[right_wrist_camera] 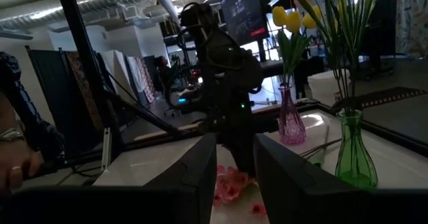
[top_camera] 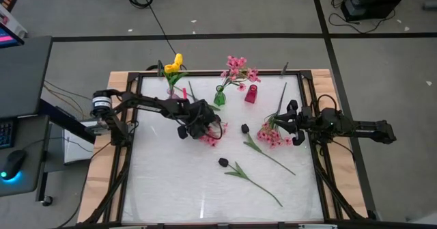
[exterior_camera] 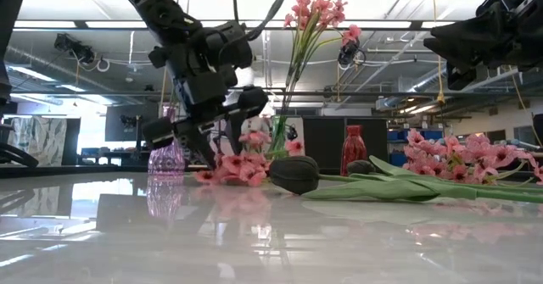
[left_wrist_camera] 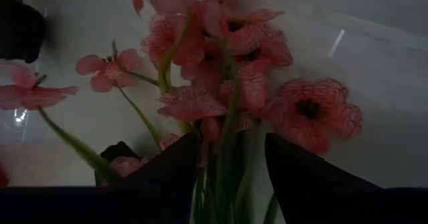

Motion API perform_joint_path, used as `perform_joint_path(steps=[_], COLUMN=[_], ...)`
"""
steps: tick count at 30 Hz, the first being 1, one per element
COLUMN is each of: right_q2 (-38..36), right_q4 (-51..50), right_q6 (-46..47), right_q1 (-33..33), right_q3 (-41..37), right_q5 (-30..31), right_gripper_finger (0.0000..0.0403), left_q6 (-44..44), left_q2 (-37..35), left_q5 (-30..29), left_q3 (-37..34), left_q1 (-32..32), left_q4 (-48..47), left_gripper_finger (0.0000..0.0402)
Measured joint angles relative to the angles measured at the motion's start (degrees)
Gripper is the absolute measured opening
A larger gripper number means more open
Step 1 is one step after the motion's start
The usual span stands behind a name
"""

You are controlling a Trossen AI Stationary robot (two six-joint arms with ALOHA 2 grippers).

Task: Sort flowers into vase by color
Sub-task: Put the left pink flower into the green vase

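Dark tulip (exterior_camera: 293,174) lying nearest on the table, left gripper (top_camera: 203,129) behind it open around a pink spray (left_wrist_camera: 227,83), right gripper (top_camera: 287,123) raised, fingers slightly parted, empty.

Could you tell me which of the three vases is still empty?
The small red vase, rightmost in the row. The green vase holds pink blossoms, and the purple vase holds yellow tulips.

I count three vases on my surface (top_camera: 164,195): a purple vase (top_camera: 171,90), a green vase (top_camera: 219,98) and a red vase (top_camera: 251,94). There are three pink sprays (top_camera: 239,68), (top_camera: 211,137), (top_camera: 273,135), two dark tulips (top_camera: 224,162), (top_camera: 244,128), and one bunch of yellow tulips (top_camera: 175,63).
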Motion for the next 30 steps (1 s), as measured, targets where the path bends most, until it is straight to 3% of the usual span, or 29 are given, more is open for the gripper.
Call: perform_joint_path(steps=[8,16,21,30], right_q2=[0.0,0.0,0.0,0.1], right_q4=[0.0,0.0,0.0,0.2], right_q6=[0.0,0.0,0.0,0.0], right_q1=[0.0,0.0,0.0,0.0], right_q3=[0.0,0.0,0.0,0.0], right_q5=[0.0,0.0,0.0,0.2], right_gripper_finger=[0.0110,0.0110,0.0110,0.0110], left_q6=[0.0,-0.5,-1.9,-9.4], left_q2=[1.4,2.0,1.2,-1.5], left_q5=[-0.2,-2.7,-8.1,-9.4], left_q3=[0.0,0.0,0.0,4.2], left_q1=[-0.3,-1.1,-1.5,-2.4], left_q4=[1.6,2.2,3.8,3.5], left_gripper_finger=[0.0166,0.0075,0.0013,0.0008])
